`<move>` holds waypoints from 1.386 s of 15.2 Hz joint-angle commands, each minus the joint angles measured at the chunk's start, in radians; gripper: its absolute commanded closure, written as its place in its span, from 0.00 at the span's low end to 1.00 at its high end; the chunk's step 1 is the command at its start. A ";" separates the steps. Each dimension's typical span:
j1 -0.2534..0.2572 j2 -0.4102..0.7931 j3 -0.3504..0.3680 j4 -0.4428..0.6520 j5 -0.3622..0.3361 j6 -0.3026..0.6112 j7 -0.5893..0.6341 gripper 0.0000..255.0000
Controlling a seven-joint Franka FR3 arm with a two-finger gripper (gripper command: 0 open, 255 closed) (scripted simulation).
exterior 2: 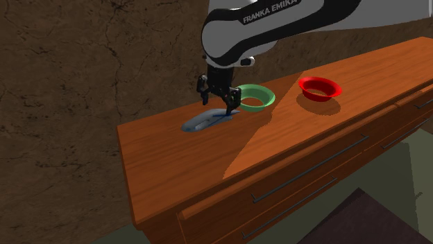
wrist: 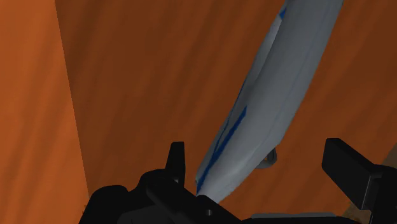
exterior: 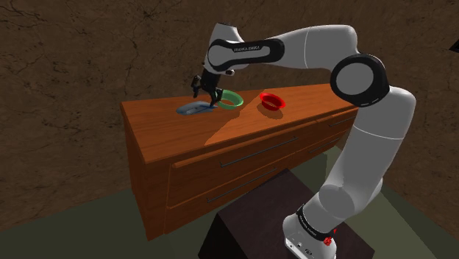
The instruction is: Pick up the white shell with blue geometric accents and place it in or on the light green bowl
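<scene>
Gripper (wrist: 261, 163) jaws stand open, one finger either side of the pale blue-marked shell (wrist: 286, 83), which lies unclasped on the wooden dresser top (wrist: 140, 95).

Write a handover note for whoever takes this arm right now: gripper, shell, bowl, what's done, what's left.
The gripper is open, low over the shell, fingers either side of one end, not clasping it.
The shell lies flat on the wooden dresser beside the light green bowl.
Done: approach only.
Left: close, lift, set it in the bowl.
</scene>
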 commanded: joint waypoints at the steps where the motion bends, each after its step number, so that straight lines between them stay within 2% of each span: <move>1: 0.003 0.014 -0.002 -0.006 -0.005 0.021 0.007 0.00; 5: 0.006 0.035 -0.004 -0.026 -0.011 0.061 0.011 0.00; 12: 0.007 0.035 -0.004 -0.025 -0.011 0.060 0.011 0.00; 13: 0.007 0.035 -0.004 -0.025 -0.011 0.060 0.011 1.00; 21: 0.007 0.035 -0.004 -0.025 -0.011 0.060 0.011 1.00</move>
